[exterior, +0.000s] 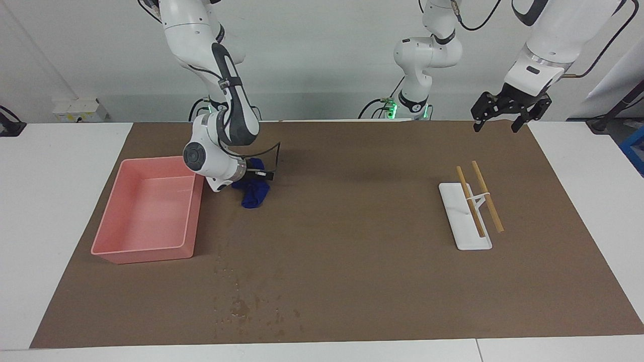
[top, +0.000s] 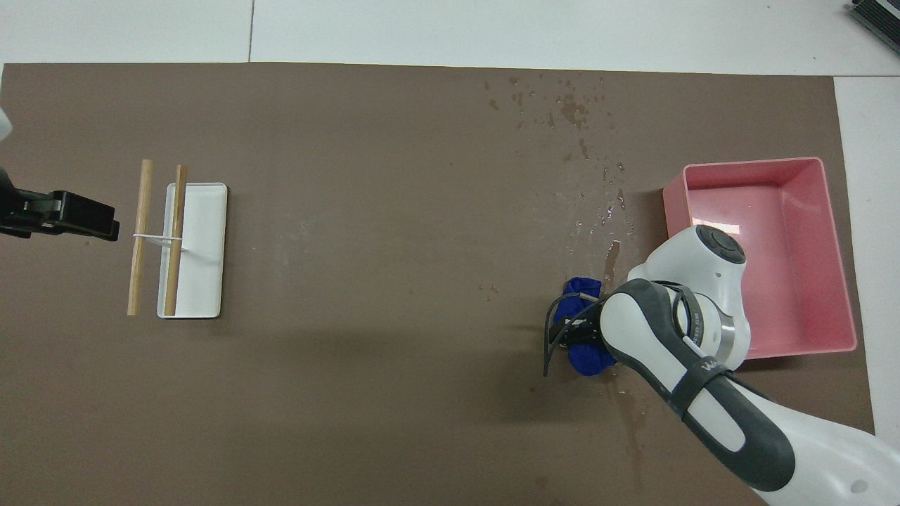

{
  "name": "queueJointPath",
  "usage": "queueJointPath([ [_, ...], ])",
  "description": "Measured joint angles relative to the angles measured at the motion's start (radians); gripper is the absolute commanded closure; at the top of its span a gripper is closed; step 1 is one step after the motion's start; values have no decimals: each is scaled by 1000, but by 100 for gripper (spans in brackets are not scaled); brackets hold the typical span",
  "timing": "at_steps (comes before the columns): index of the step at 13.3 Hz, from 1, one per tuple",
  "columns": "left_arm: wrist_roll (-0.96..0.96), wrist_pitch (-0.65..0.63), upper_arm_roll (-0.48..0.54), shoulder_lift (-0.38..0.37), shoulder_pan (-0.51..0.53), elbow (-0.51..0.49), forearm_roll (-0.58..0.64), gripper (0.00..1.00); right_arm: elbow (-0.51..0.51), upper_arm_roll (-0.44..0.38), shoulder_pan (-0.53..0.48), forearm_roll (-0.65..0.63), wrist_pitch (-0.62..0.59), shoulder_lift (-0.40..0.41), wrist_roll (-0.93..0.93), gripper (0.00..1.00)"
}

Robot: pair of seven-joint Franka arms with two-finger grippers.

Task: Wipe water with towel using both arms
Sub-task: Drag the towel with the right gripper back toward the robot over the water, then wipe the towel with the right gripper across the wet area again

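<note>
Water droplets (exterior: pixel 241 301) speckle our counter (exterior: pixel 352 281). Our right claw (exterior: pixel 251 177) lies low on the blue towel (exterior: pixel 255 193) beside the pink bin (exterior: pixel 146 251) (grip unclear); our left claw (exterior: pixel 508 108) waits raised, fingers spread.

My right arm (exterior: pixel 221 75) is bent low, its wrist turned sideways, right gripper (exterior: pixel 250 177) down at the mat; my left arm (exterior: pixel 548 35) waits, left gripper (exterior: pixel 508 108) raised, fingers spread
</note>
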Motion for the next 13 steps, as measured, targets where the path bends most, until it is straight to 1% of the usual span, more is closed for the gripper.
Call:
queueJointPath([
  [5,0,0,0,0,0,0,0,0,-30,-1,-2,-5,-19,-19,2,100],
  [6,0,0,0,0,0,0,0,0,-30,0,0,-36,-19,-22,2,100],
  [9,0,0,0,0,0,0,0,0,-32,10,5,-200,-5,-39,-7,100],
  [11,0,0,0,0,0,0,0,0,-40,13,7,-247,25,-47,-41,100],
  [13,0,0,0,0,0,0,0,0,-50,14,12,-306,83,-57,-82,100],
])
